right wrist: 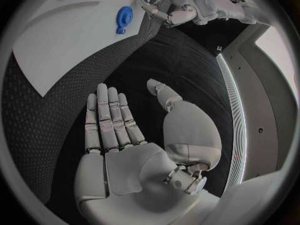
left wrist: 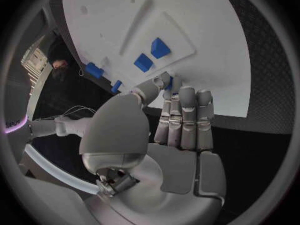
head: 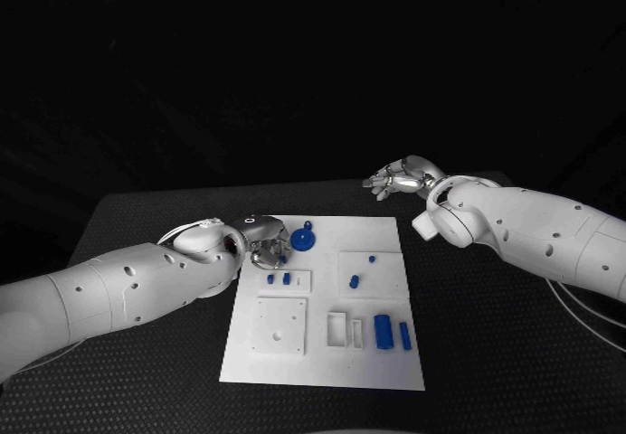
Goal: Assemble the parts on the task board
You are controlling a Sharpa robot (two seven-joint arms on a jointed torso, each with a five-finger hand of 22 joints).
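Black tabletop (head: 156,217) carries the white task board (head: 365,366) at its middle. Near the board's far left corner lies a blue gear-shaped part (head: 303,239), just beside the left hand (head: 265,242); whether that hand pinches anything I cannot tell. Right hand (head: 402,177) hovers flat and empty off the far right corner. Parts look small, rigid, light; best pinched by their edges. Right wrist view shows the gear's teeth.

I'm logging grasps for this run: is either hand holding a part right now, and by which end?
Right hand holds nothing, fingers apart. Left hand is at the white task board; any hold cannot be told.
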